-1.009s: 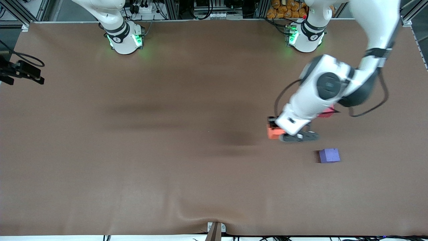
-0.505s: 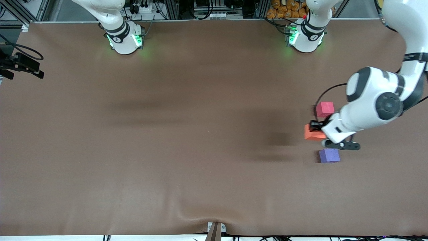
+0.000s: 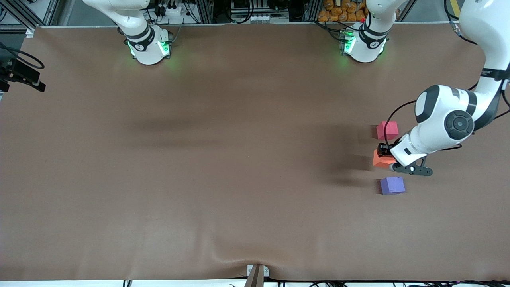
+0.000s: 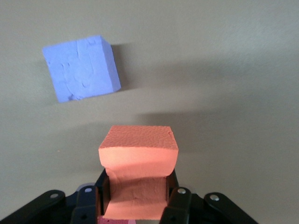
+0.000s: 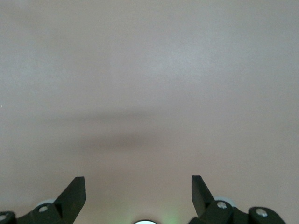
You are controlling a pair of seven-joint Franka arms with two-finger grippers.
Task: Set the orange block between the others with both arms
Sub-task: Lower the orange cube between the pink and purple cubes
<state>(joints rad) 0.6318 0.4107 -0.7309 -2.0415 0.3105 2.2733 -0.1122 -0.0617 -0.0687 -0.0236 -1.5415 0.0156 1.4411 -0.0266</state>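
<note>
The orange block is squeezed between the fingers of my left gripper, which is shut on it and holds it low over the gap between the others. These are a pinkish-red cube and a purple cube nearer the front camera. In the left wrist view the orange block fills the left gripper, and the purple cube lies apart from it on the table. My right gripper is open over bare table, with nothing between its fingers. The right arm waits.
The brown table cover spreads wide toward the right arm's end. Both green-lit bases stand at the table's back edge. A black device with a cable juts in at the right arm's end.
My left gripper carried the orange block toward the left arm's end of the table, in between the pinkish-red and purple cubes. The pinkish-red cube is now uncovered. The black device shifted slightly.
</note>
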